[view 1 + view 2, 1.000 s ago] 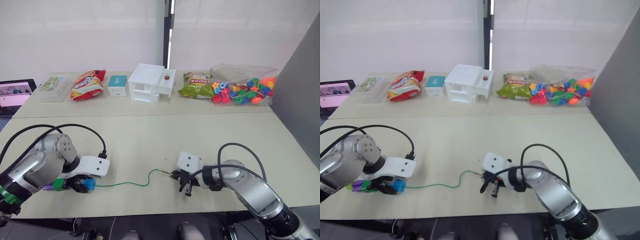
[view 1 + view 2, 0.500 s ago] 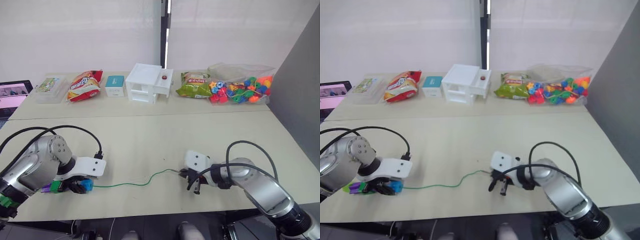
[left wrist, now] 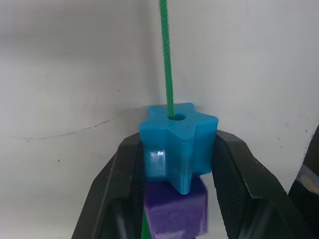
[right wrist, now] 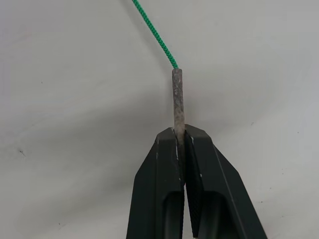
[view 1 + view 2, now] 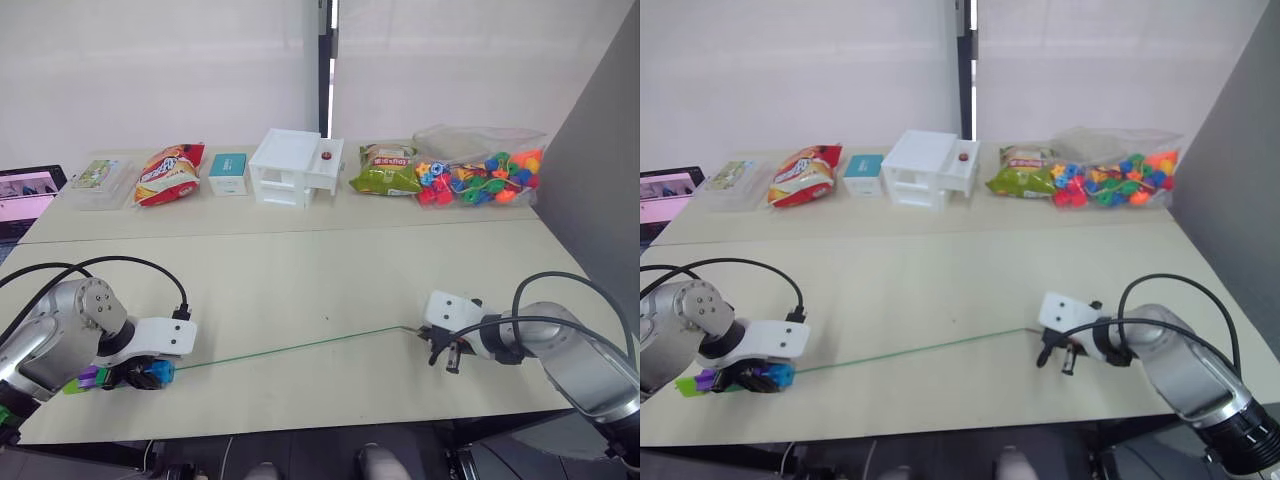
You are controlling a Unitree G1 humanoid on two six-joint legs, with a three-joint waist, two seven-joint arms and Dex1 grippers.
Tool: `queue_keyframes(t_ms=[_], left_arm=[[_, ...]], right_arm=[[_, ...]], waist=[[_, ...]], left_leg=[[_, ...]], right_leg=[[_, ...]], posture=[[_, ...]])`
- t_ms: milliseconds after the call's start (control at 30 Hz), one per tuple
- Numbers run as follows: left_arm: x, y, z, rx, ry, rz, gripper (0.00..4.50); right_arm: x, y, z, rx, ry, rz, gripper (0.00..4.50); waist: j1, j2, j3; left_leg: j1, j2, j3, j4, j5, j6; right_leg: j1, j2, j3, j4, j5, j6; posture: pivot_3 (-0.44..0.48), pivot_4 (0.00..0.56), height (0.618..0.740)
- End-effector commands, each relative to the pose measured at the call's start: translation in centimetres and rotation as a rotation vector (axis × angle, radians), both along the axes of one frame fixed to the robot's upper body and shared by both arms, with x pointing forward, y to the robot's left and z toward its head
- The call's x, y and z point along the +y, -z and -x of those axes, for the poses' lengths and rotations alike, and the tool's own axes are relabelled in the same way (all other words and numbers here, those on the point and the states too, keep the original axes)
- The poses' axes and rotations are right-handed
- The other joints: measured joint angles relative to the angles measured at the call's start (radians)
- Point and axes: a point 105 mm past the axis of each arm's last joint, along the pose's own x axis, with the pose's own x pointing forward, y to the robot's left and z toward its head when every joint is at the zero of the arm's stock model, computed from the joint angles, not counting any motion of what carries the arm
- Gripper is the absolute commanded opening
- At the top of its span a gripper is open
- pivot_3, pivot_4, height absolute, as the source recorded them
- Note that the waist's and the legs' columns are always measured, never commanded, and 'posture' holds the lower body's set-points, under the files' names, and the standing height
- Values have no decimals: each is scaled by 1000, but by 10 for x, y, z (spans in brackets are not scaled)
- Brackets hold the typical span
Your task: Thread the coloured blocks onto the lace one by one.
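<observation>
Lace (image 5: 290,347): a thin green cord stretched in a nearly straight line across the near part of the counter (image 5: 300,270), running between the two end effectors.

Right end effector (image 4: 180,142): both black fingers are pressed together on the stiff silvery tip (image 4: 177,97) of the lace. The tip projects straight out beyond the fingertips, and the green cord begins at the far end of the tip. The end effector sits low over the counter near its front edge.

Left end effector (image 3: 174,164): the two black fingers are clamped on a blue star-shaped block (image 3: 177,142), one finger on each side of it. The lace enters the hole in the outward face of this block and leads away from the fingers toward the right end effector. A purple block (image 3: 175,211) lies directly behind the blue one, deeper between the fingers. In the head views, the row of blocks continues on the side away from the right end effector, with a light green block (image 5: 687,385) at the outer end.

Beyond both end effectors, along the far edge of the counter: a white drawer unit (image 5: 297,166), a red snack bag (image 5: 168,171), a green snack bag (image 5: 384,169), and a clear bag of multicoloured beads (image 5: 480,172).
</observation>
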Motion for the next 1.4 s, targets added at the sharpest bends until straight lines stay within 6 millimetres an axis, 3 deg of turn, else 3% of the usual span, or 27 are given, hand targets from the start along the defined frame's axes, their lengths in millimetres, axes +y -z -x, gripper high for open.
queue_keyframes(t_ms=[33,133,400,600,700,833,867,933,1133,1267,1400], left_arm=[[2,9,-5,-25,-25,-15,1369],[-1,10,-7,-39,-10,-13,1369],[-5,17,-3,-24,-9,6,1369],[-5,21,0,-20,-8,5,1369],[-5,23,0,-24,-7,6,1369],[-13,21,-6,-71,10,37,1369],[-15,20,-5,-77,25,47,1369],[-18,18,-6,-96,38,70,2424],[-21,6,-6,-136,12,138,4368],[-22,-15,3,-189,-10,248,4500],[-17,-47,7,-341,-122,457,4500]], right_arm=[[-8,-11,-5,-42,-3,46,0],[-11,-6,0,-6,-12,69,0],[8,11,23,87,-77,50,0],[4,24,21,100,-55,84,0],[3,24,20,99,-46,79,0],[20,21,17,79,-51,-32,0],[23,23,19,86,-58,-46,339],[26,22,16,59,-53,-75,1026],[19,16,9,-1,-21,-89,2999],[7,-1,12,-48,24,-158,4363],[-8,-26,25,-90,110,-318,4467]], waist=[[5,3,-1],[18,5,-1],[25,8,-3],[24,9,-4],[23,8,-5],[23,9,-7],[23,10,-8],[25,11,-8],[24,5,-10],[25,0,-7],[28,-4,-4]], left_leg=[[0,0,0,0,0,0],[0,0,0,0,0,0],[1,0,0,1,0,0],[4,0,0,0,0,0],[14,0,0,-3,0,1],[16,0,0,-4,0,1],[17,0,0,-4,0,1],[17,0,0,-4,0,1],[17,0,0,-4,0,1],[14,0,0,-4,-1,1],[4,0,-2,-3,-2,3]], right_leg=[[0,0,0,0,0,0],[1,0,0,0,0,0],[2,0,0,0,0,0],[9,0,0,-1,-1,1],[20,0,0,-4,-7,8],[23,0,0,-4,-8,9],[23,0,0,-4,-8,9],[24,0,0,-4,-8,9],[20,-1,0,-4,-6,6],[16,-1,0,-5,-4,2],[8,-2,-1,-4,-3,2]], posture=[[0,150,740],[0,150,740],[0,150,740],[0,150,740],[0,150,740],[0,150,740],[0,150,740],[0,150,740],[0,150,740],[0,150,740],[0,150,740]])
